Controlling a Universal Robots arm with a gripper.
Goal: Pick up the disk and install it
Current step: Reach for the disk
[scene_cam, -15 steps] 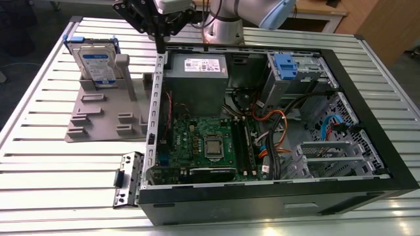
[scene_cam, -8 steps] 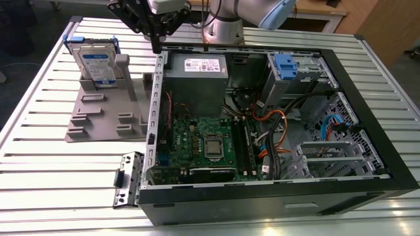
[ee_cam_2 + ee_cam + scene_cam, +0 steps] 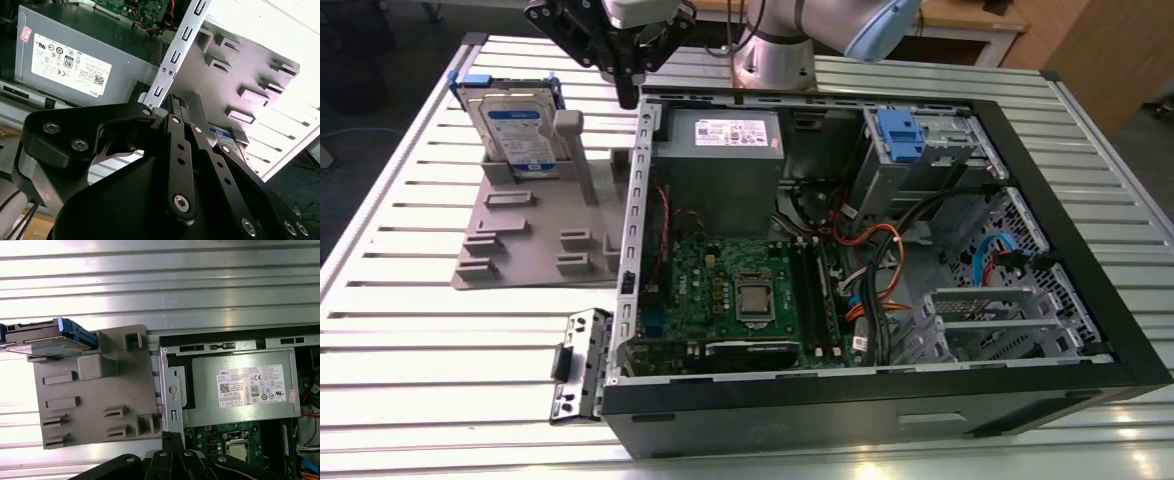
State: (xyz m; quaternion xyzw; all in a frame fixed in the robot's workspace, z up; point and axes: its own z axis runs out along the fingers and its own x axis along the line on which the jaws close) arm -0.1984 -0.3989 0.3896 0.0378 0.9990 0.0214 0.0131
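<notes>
Closed and empty, end effector (image 3: 630, 88) hovers above the computer case (image 3: 854, 415) edge, apart from the disk (image 3: 518, 130) standing upright in its grey holder (image 3: 534, 240); pickup stage, likely needing parted fingers

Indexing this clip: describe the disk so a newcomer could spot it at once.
On the slatted table, at the exterior view's left of the open computer case, sits a grey stand. The disk stands upright in it: silver, blue-framed, unlike the case's grey box.
</notes>
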